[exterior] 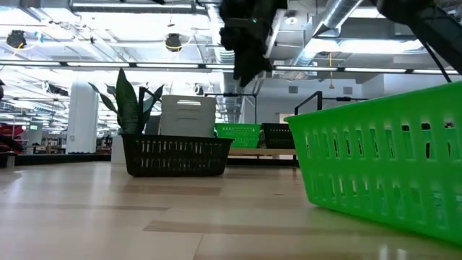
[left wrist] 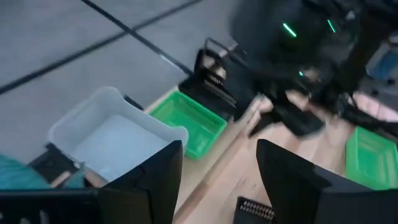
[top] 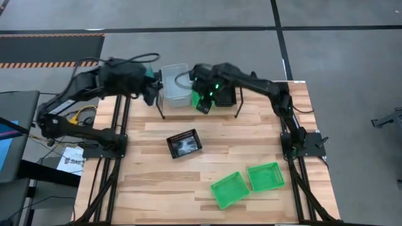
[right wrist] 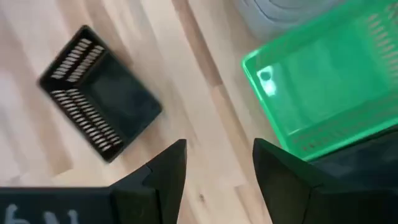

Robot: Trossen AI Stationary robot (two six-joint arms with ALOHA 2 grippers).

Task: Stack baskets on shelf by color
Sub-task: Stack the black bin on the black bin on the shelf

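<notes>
Both arms reach to the far edge of the table, where the shelf (top: pixel 200 103) stands. The left gripper (top: pixel 151 93) hovers just left of the translucent grey-white basket (top: pixel 175 92) at the shelf's left end; its fingers (left wrist: pixel 152 180) are spread apart with nothing between them, and in its wrist view the grey-white basket (left wrist: pixel 109 134) lies just ahead of them. The right gripper (top: pixel 203 103) hangs over the middle of the shelf, at a green basket (top: pixel 200 98) seated there — its wrist view shows the fingers (right wrist: pixel 168 171) parted and empty, with that green basket (right wrist: pixel 323 93) just beyond them. To the right of the green one, a black basket fills the shelf's right end, largely hidden under the right arm.

Three baskets lie loose on the table. A single black basket (top: pixel 184 144) sits near the middle, well apart from both grippers. Two green baskets — one (top: pixel 229 190) nearer the front edge, the other (top: pixel 266 176) just to its right — lie at the near right, touching or nearly so.
</notes>
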